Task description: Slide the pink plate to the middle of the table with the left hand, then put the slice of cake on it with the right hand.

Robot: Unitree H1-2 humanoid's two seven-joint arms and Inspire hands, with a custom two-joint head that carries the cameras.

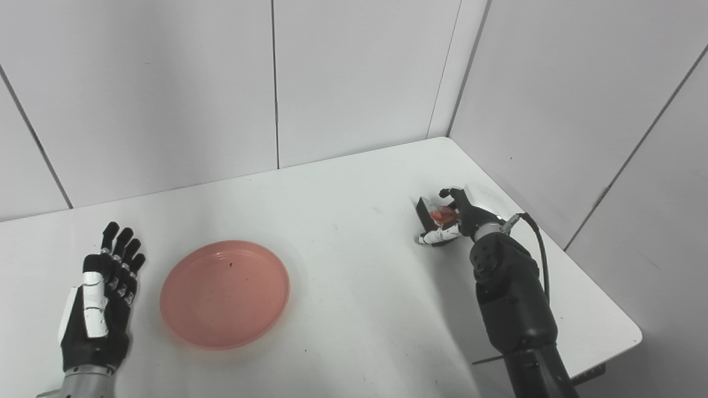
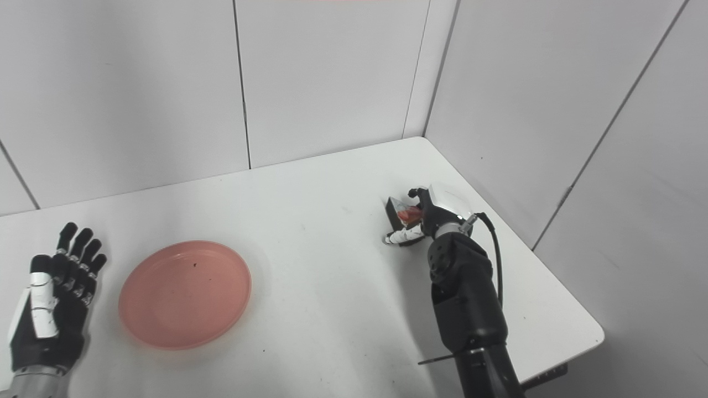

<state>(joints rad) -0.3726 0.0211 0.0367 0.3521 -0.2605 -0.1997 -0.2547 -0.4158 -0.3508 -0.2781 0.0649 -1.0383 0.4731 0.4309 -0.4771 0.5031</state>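
The pink plate (image 1: 225, 293) lies empty on the white table (image 1: 354, 210), left of the middle. My left hand (image 1: 105, 296) rests flat and open just left of the plate, not touching it. The slice of cake (image 1: 434, 216), dark with a red topping, sits at the right side of the table. My right hand (image 1: 459, 218) is curled around it, fingers closed on it, with the cake still on the table surface. The same shows in the right eye view: plate (image 2: 185, 293), left hand (image 2: 52, 307), cake (image 2: 402, 214), right hand (image 2: 428, 218).
White wall panels stand close behind the table and along its right side. The table's right edge (image 1: 608, 309) runs close to my right arm. A black cable (image 1: 539, 243) loops off the right wrist.
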